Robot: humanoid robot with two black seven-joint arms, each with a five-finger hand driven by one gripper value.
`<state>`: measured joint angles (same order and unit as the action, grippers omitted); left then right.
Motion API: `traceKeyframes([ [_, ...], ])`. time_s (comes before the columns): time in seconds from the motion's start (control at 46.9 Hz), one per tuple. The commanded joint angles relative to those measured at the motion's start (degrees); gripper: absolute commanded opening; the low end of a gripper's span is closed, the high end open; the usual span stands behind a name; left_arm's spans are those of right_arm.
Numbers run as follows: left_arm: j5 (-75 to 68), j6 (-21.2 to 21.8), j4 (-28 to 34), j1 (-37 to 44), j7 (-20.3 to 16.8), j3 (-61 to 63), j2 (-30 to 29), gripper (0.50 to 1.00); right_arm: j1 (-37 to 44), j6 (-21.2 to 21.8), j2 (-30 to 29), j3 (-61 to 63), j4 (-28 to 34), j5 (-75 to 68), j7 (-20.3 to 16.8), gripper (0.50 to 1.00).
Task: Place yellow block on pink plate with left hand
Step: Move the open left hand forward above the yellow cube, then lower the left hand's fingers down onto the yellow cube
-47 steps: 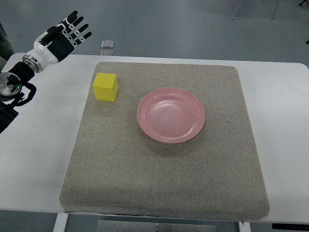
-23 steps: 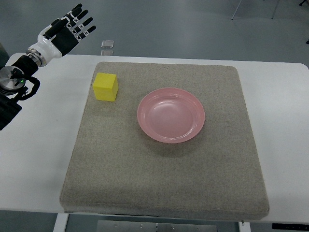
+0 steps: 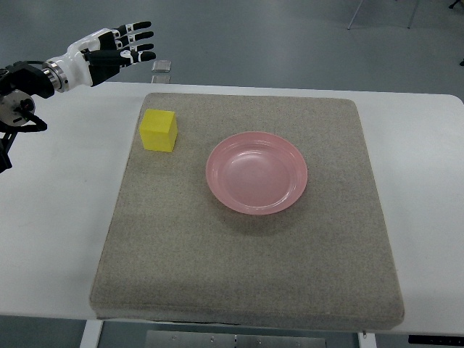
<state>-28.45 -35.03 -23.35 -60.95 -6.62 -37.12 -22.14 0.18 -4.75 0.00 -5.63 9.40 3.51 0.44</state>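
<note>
Black-and-white, the left hand (image 3: pixel 116 52) is noted at the upper left of the top view, beyond the far edge of the table (image 3: pixel 51 210), its fingers (image 3: pixel 138 36) extended and spread, holding nothing. Change observed over the last second: the hand has turned from a raised, palm-showing pose to a flatter one, fingers now pointing toward the picture's right, and the wrist has swung further in from the left edge. It remains well apart from the yellow block (image 3: pixel 159 130) and above it in the frame, with no contact made. The block sits undisturbed near the far left corner of the grey felt mat (image 3: pixel 246 268), exactly where it was a second ago. Near it, toward the mat's centre, lies the pink plate (image 3: pixel 257 172), empty and likewise unmoved. A small metallic object (image 3: pixel 162 67) rests at the table's far edge, just beside the fingertips. Assessment: the reorientation reads as preparation for a reach; the grasp has not begun, and the task stands at its opening stage. The right hand does not appear.
</note>
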Motion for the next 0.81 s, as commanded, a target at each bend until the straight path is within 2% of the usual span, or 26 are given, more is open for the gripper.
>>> traceKeyframes([
  [0.0,-7.1,0.0,-1.0,-0.4,-0.4,0.0,-0.6,0.994,0.0,0.0,0.0,0.0,0.0,0.0,0.0,0.924],
  [0.128,-16.3,0.0,-4.4,-1.3,-2.7,0.0,-2.7,0.994,0.0,0.0,0.0,0.0,0.0,0.0,0.0,0.924],
  [0.299,-26.9,0.0,-5.6,-3.5,-6.7,2.1,-4.2,0.992,0.0,0.0,0.0,0.0,0.0,0.0,0.0,0.924],
  [0.491,-39.8,0.0,-8.3,-6.3,-6.7,7.7,-4.2,0.992,0.0,0.0,0.0,0.0,0.0,0.0,0.0,0.924],
  [0.704,-41.4,0.2,-11.8,-9.9,-6.7,17.0,-4.2,0.986,0.0,0.0,0.0,0.0,0.0,0.0,0.0,0.924],
  [0.789,-41.4,2.1,-11.9,-10.5,-6.7,21.0,-4.1,0.984,0.0,0.0,0.0,0.0,0.0,0.0,0.0,0.924],
])
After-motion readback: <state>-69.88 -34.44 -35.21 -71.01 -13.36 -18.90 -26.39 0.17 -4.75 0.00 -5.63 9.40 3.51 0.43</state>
